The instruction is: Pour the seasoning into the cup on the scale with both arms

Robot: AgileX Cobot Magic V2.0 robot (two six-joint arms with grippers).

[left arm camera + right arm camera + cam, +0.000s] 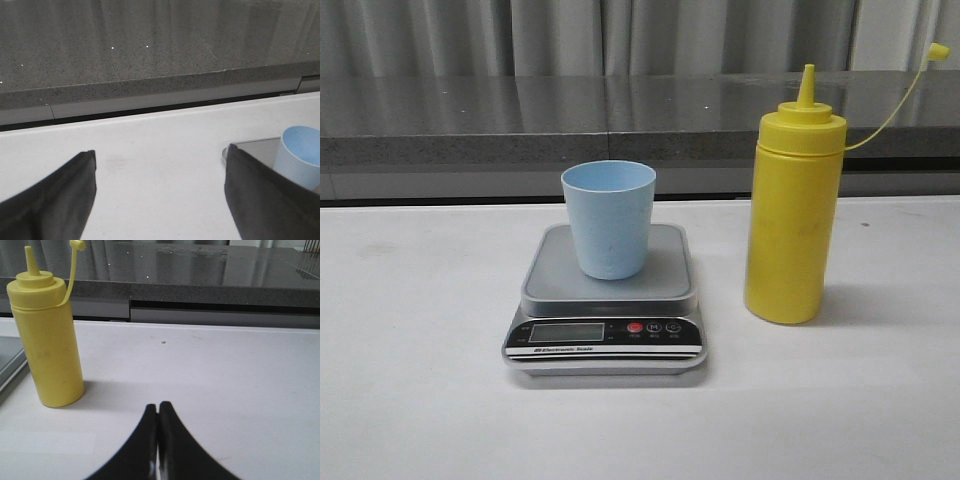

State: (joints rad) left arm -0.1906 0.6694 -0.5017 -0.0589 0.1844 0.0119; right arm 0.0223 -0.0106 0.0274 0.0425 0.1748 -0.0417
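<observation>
The pale blue cup (608, 218) stands upright on the grey platform of the scale (550, 285) in the middle of the white table. To its right stands the tall yellow seasoning bottle (790, 210), nozzle uncapped, its small cap (940, 50) dangling on a tether. Neither arm shows in the front view. My left gripper (160, 165) is open over bare table, the cup (300, 155) and a scale corner (250, 147) beside one finger. My right gripper (158, 410) is shut on nothing, apart from the bottle (50, 350).
A dark speckled stone ledge (520, 120) runs along the table's far edge, with grey curtains behind it. The scale's black front panel holds an LCD (565, 331) and a red button (635, 327).
</observation>
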